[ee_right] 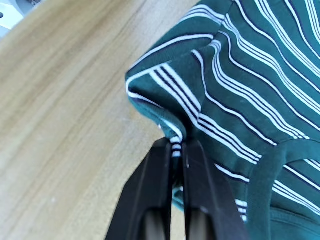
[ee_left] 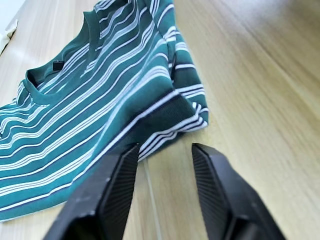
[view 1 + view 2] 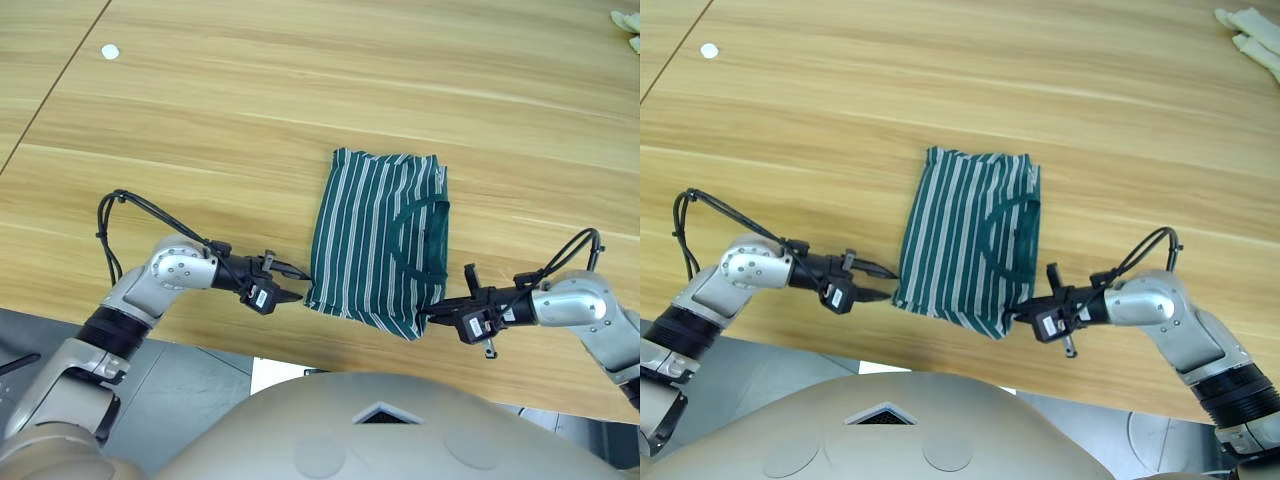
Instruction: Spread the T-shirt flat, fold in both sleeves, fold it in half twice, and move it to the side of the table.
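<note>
As T-shirt (image 3: 372,235) lies lengthwise front-to-back — left jaws spread, right jaws pinching corner.

Left side: bare bench (image 3: 300,80) wood beside the T-shirt (image 3: 375,235); left claw (image 3: 302,284), fingers apart, sat at its near corner.
Right side: right claw (image 3: 432,312) pinched the other near corner.
Far corners: white disc (image 3: 110,51) and pale cloth (image 3: 628,30), both well apart.
</note>
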Tool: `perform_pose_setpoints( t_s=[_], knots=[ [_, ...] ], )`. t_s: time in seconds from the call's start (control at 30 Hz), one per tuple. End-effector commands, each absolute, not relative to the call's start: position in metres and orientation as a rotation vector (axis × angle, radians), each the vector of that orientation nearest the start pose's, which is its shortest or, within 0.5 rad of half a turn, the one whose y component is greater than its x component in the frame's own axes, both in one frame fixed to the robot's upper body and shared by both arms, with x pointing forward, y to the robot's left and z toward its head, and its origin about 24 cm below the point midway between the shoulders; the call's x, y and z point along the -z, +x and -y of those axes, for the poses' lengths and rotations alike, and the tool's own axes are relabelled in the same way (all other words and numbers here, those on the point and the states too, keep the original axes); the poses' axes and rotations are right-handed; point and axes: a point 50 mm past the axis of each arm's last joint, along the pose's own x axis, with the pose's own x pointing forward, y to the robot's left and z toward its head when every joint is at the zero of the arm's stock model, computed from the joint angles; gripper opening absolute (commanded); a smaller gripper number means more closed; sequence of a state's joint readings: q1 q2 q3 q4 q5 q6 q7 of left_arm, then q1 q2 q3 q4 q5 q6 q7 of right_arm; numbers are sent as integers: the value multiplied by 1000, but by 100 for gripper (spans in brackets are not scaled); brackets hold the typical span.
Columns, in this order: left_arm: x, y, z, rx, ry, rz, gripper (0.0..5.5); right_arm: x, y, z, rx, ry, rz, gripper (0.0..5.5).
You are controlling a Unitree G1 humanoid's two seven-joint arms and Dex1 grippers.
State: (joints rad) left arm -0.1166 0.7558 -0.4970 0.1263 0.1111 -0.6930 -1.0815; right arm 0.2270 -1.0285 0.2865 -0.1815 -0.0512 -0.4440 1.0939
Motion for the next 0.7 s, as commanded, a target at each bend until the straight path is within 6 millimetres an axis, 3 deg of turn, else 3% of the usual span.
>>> perform_pose_setpoints(
  t_s=[0.03,0.23,0.7],
  knots=[
    [-35,192,-158,1731,941,37,260,-52,153,212,-1624,-962,-305,11],
    [-36,189,-154,1744,930,65,359,-53,154,212,-1621,-965,-304,11],
    [-30,183,-145,1827,893,58,359,-53,154,211,-1622,-962,-298,11]
  ],
)
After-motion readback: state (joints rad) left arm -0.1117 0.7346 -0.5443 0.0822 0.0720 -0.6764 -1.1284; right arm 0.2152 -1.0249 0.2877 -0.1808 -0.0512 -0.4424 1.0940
